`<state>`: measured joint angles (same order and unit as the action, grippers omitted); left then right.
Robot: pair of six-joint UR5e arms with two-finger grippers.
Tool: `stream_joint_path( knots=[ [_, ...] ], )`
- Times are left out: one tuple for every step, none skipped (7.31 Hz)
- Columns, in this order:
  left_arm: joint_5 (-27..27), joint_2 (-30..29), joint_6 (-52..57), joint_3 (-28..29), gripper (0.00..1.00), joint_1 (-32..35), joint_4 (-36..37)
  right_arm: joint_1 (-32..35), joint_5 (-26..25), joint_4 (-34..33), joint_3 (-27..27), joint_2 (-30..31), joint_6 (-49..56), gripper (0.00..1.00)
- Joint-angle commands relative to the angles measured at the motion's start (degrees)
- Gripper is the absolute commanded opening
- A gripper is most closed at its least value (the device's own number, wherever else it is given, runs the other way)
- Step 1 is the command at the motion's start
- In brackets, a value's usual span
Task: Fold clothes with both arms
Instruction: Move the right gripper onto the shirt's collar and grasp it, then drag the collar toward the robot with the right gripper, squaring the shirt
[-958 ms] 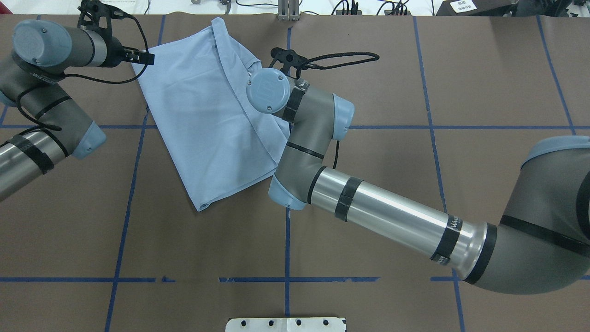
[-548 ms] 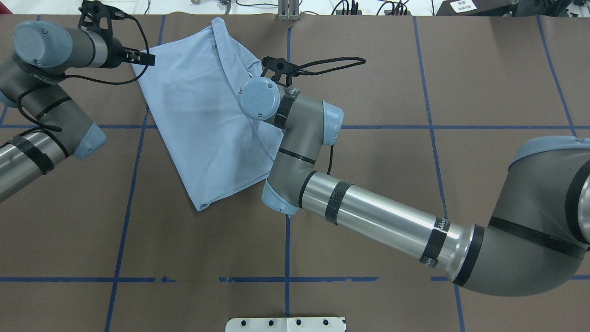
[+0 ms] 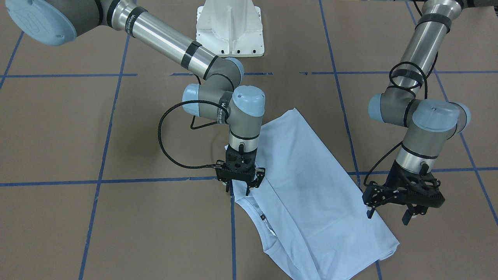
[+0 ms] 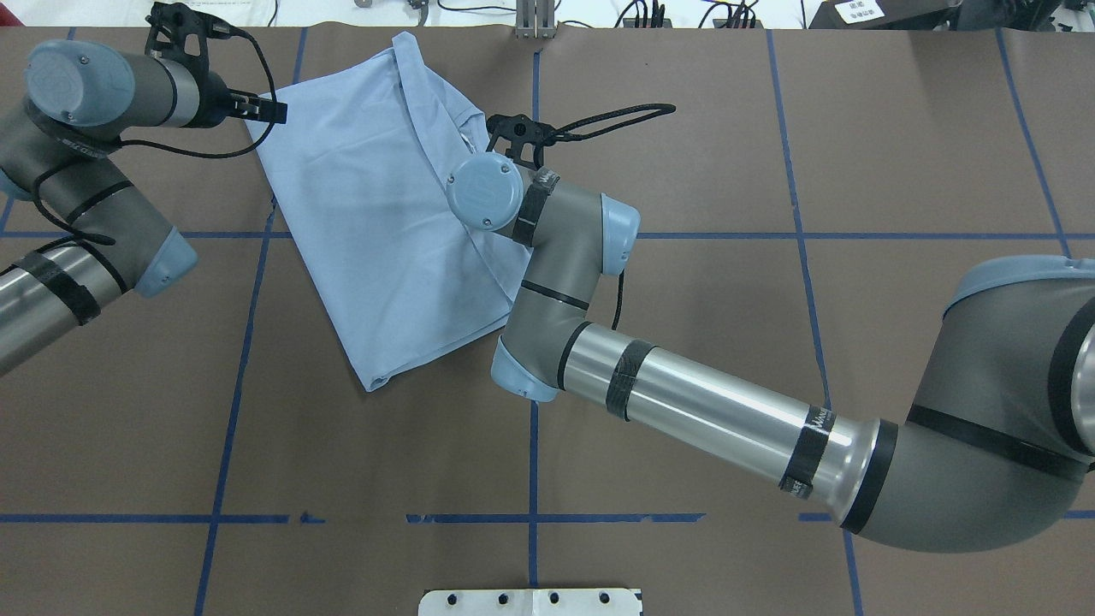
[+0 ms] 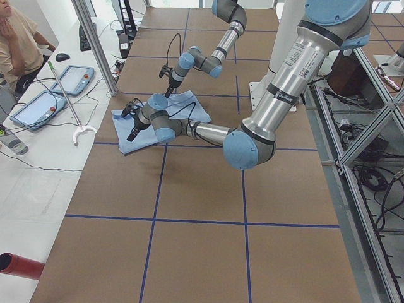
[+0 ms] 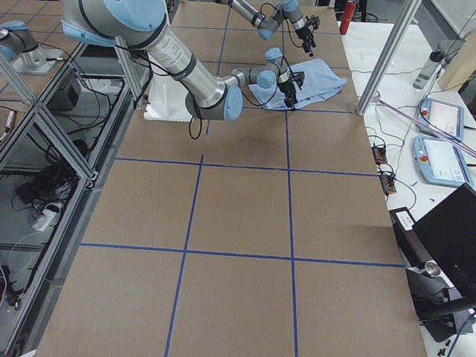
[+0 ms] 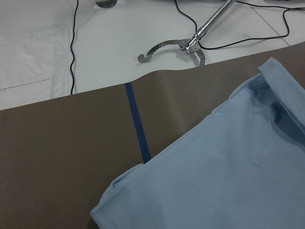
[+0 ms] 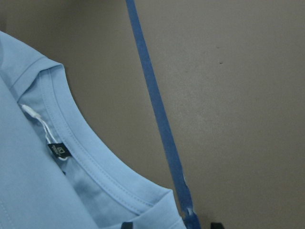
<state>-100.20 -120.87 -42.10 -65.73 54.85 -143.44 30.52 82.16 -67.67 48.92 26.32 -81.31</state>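
The light blue T-shirt (image 3: 311,194) lies folded lengthwise on the brown table, toward its far left part in the overhead view (image 4: 376,214). Its round collar (image 8: 81,148) with the dark label (image 8: 58,150) shows; the chest print is hidden. My right gripper (image 3: 238,189) points down at the shirt's edge beside the collar, jaws a little apart, with the fabric edge between the fingertips (image 8: 126,224). My left gripper (image 3: 388,216) is open and empty, hovering just above the shirt's opposite edge; it also shows in the overhead view (image 4: 272,109).
The white pedestal base (image 3: 230,27) stands at the robot's side of the table. Blue tape lines (image 4: 532,428) cross the brown cover. Beyond the far edge lie cables and a metal tool (image 7: 190,45). An operator (image 5: 19,44) sits past that edge.
My right arm has come down over the shirt's collar edge. The left arm and the shirt have not moved.
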Motion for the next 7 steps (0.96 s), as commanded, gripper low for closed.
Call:
stream_joint_path(
  knots=[
    [0.0, 0.02, 0.0, 0.08, 1.0, 0.0, 0.0, -0.11, -0.07, 0.08, -0.05, -0.04, 0.19, 0.49],
    [0.0, 0.02, 0.0, 0.16, 1.0, -0.09, 0.0, -0.11, -0.07, 0.0, -0.05, -0.13, 0.19, 0.35],
    [0.0, 0.28, 0.0, 0.16, 1.0, -0.18, 0.0, -0.11, -0.07, -0.01, -0.05, -0.22, 0.19, 0.19],
    [0.0, 0.37, 0.0, 0.08, 1.0, -0.18, 0.0, -0.2, -0.07, -0.01, -0.05, -0.31, 0.19, 0.0],
    [0.0, 0.45, 0.0, 0.08, 1.0, -0.18, -0.26, -0.28, -0.07, -0.01, -0.05, -0.22, 0.19, 0.0],
    [0.0, 0.72, 0.0, -0.01, 1.0, -0.27, -0.35, -0.28, 0.02, -0.09, 0.12, -0.31, 0.28, 0.0],
    [0.0, 0.72, 0.0, -0.01, 1.0, -0.27, -0.35, -0.2, 0.11, -0.18, 1.43, -0.31, 0.89, 0.0]
  ],
)
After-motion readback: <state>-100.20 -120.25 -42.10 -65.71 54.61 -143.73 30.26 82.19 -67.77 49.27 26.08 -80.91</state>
